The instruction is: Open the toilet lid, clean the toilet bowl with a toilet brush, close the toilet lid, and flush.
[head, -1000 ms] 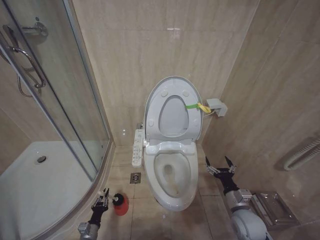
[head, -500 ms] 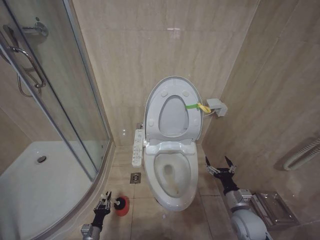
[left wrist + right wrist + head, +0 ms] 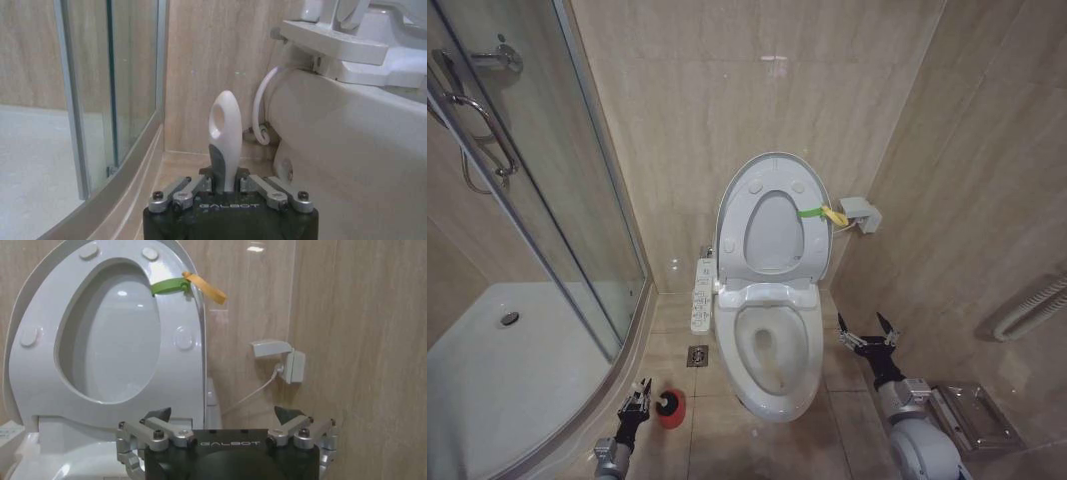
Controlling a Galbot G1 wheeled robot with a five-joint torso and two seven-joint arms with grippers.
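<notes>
The toilet lid [image 3: 769, 200] stands raised against the back wall with the ring seat folded up against it, a yellow-green strap [image 3: 817, 212] at its edge. The toilet bowl [image 3: 772, 350] lies uncovered below. The toilet brush [image 3: 664, 401] sits in a red cup holder [image 3: 672, 412] on the floor, left of the bowl. My left gripper [image 3: 639, 398] is low beside it, shut on the pale looped handle [image 3: 224, 140]. My right gripper [image 3: 867, 335] hovers open, right of the bowl, facing the raised lid [image 3: 107, 340].
A glass shower screen [image 3: 537, 200] and a white shower tray [image 3: 487, 370] take up the left. A floor drain [image 3: 698, 355] and the button panel [image 3: 702, 295] lie between shower and bowl. A wall box [image 3: 862, 213] and a metal wall fitting [image 3: 972, 415] are on the right.
My left gripper has moved lower and its fingers have stayed shut on the handle. The right arm, lid and bowl have not moved.
</notes>
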